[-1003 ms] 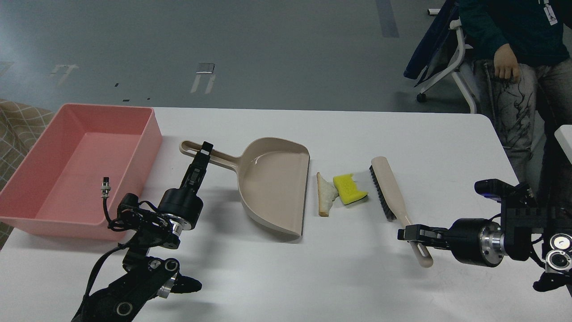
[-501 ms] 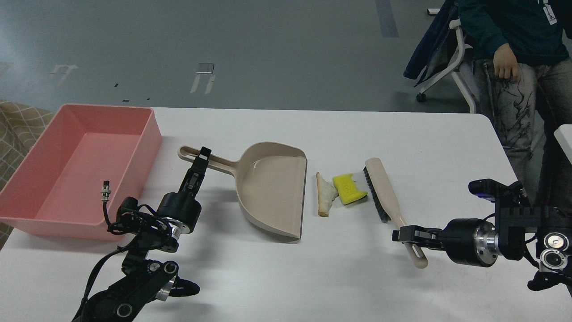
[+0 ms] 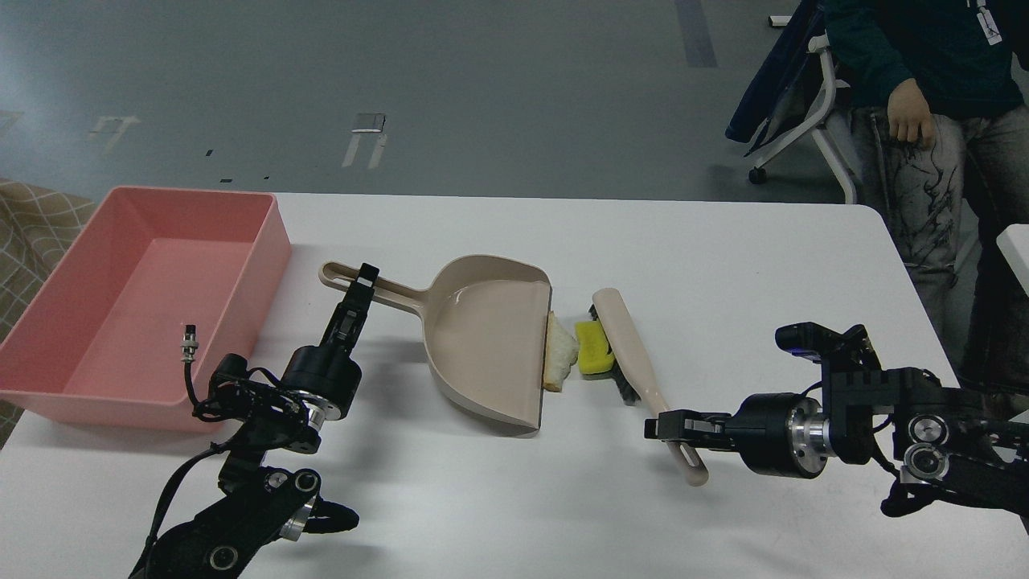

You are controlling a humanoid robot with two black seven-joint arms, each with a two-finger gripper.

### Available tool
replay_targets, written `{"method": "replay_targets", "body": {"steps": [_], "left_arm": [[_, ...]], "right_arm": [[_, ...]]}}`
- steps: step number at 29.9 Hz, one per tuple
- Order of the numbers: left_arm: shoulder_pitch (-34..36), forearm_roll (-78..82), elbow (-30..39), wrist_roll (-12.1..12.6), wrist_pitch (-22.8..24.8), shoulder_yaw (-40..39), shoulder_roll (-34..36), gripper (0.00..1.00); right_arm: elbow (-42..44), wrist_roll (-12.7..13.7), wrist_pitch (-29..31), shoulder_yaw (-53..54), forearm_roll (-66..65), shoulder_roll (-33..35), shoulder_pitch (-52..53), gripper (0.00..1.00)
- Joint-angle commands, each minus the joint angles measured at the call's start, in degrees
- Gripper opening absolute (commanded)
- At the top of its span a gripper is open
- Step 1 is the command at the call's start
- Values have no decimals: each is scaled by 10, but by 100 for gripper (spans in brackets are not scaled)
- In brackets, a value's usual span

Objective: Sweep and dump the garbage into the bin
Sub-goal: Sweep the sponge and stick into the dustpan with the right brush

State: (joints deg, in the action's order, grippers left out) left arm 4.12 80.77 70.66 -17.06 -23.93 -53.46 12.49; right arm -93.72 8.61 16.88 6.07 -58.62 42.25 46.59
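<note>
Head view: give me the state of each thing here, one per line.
Bin: upright, nothing in it.
Dustpan: tilted, lip on the table, left gripper shut on its handle.
Bread: at the dustpan's lip.
Sponge: between bread and brush.
Brush: bristles against the sponge, right gripper shut on its handle.

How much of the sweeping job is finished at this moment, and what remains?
Done: the left gripper grips the dustpan by its handle and the right gripper grips the brush. In hand: the brush presses the sponge against the bread slice, which sits at the dustpan's lip. Left: pushing both fully inside, then tipping them into the pink bin, which holds no garbage.
</note>
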Motion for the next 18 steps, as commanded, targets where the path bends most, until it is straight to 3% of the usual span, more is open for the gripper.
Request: {"method": "replay_targets", "body": {"steps": [1,18], "left_arm": [[0,0,0,0,0,-1,-1,0],[0,0,1,0,0,-1,-2,0]], "right_arm": [[3,1,0,1,3,-36,8,0],[33,-11,-9,5,46,-130,40,0]]}}
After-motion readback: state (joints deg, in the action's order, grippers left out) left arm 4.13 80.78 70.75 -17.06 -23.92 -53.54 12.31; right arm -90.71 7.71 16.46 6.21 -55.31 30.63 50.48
